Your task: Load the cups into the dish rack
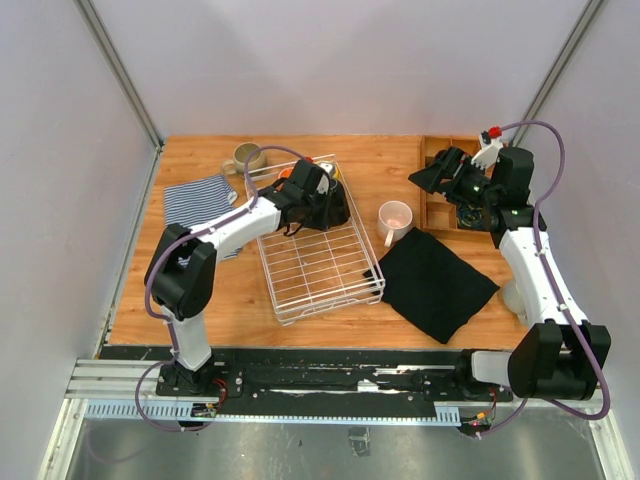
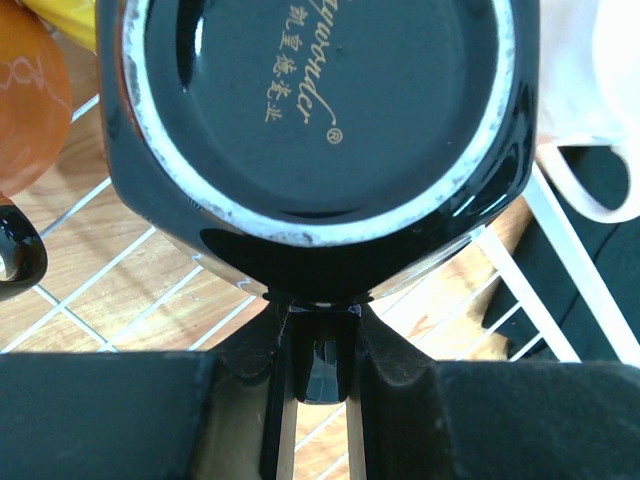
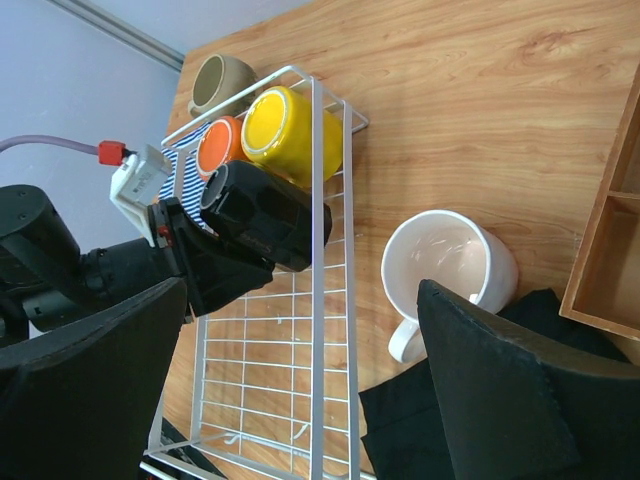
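The white wire dish rack (image 1: 322, 262) lies mid-table. An orange mug (image 1: 287, 173) and a yellow mug (image 1: 331, 171) sit at its far end. My left gripper (image 1: 308, 196) is over that end, shut on the handle (image 2: 322, 362) of a black mug (image 2: 320, 110), whose printed base faces the wrist camera. A pale pink cup (image 1: 394, 218) stands upright on the table right of the rack. A beige mug (image 1: 245, 157) stands beyond the rack's far left corner. My right gripper (image 1: 437, 176) hangs open and empty, high over the table, with the pink cup (image 3: 445, 262) below it.
A brown wooden compartment tray (image 1: 440, 205) sits at the far right under the right arm. A black cloth (image 1: 437, 283) lies right of the rack, near the pink cup. A blue striped cloth (image 1: 195, 200) lies left of the rack.
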Controlling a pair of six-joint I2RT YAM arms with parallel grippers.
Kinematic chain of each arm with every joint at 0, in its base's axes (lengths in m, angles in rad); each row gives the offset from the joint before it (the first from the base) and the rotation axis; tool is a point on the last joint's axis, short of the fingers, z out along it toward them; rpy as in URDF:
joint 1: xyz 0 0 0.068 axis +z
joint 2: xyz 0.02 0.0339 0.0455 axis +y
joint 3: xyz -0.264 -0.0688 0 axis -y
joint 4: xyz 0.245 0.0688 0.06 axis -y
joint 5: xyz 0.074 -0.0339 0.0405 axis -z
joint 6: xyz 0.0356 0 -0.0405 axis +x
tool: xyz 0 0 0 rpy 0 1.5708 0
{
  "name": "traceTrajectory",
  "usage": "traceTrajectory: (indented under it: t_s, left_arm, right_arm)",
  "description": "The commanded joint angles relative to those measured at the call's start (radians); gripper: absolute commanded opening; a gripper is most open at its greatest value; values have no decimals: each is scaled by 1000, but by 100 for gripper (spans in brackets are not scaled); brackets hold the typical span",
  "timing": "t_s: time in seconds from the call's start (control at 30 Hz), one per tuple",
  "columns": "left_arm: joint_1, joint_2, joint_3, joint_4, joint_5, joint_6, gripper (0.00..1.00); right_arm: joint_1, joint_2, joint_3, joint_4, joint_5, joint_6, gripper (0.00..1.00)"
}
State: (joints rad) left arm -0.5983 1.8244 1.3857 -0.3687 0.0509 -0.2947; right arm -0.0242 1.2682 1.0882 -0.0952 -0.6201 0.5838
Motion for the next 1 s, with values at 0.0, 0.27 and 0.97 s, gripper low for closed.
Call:
traceTrajectory:
  t_s: [0.0, 0.27, 0.97]
  left_arm:
    - [-25, 6, 53, 42, -70, 57, 0]
    - [-45, 17, 14, 35, -131, 77, 0]
    - [-81, 61, -20, 109, -222, 49, 6]
  right_arm:
    - [-20, -3, -5, 26, -27, 16, 99]
    - [-23, 3, -6, 40, -36, 26, 99]
    - [-25, 2, -22, 64, -53, 48, 99]
